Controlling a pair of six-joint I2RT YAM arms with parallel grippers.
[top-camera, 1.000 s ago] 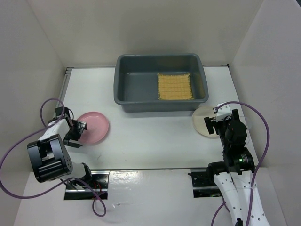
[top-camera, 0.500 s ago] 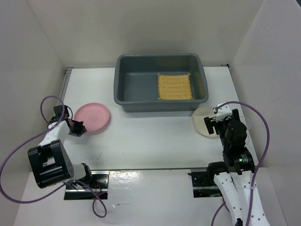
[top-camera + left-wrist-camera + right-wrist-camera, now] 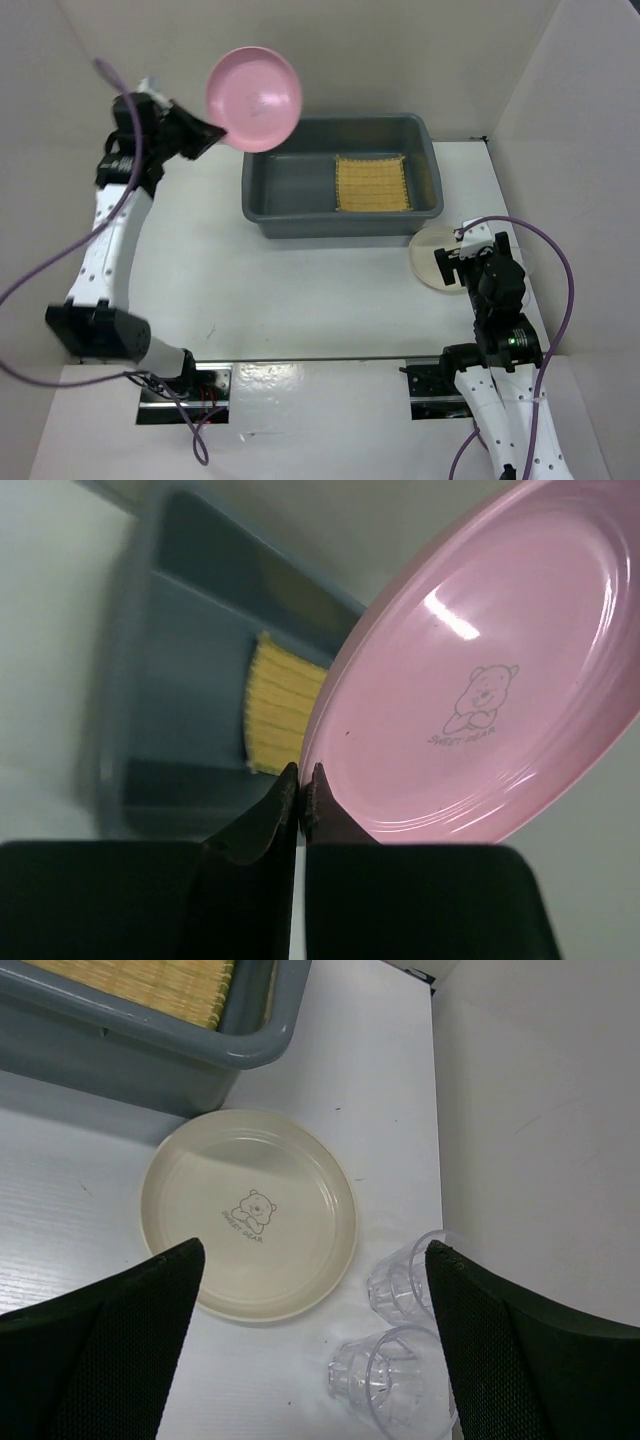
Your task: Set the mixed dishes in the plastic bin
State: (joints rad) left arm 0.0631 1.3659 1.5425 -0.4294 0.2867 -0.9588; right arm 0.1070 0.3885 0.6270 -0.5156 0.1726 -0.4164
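Left gripper (image 3: pixel 301 780) is clamped on the round pink plastic plate's (image 3: pixel 480 670) rim. Carry the plate forward over the dark grey rectangular plastic bin (image 3: pixel 340 224) beyond its fingertips, and lower before releasing. Right gripper (image 3: pixel 312 1250) gapes empty.

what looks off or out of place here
Nothing is spilled or broken. Only the pink plate stands out: the left gripper pinches its rim and holds it tipped steeply in the air by the far left corner of the bin.

Bright, even, diffuse light. The plastic bin (image 3: pixel 290 190) throws only a soft shadow on its near side. Left wrist view: bin smeared and out of focus; pink plate (image 3: pixel 480 680) in front of it is sharp, with small glare spots. Right wrist view is crisp.
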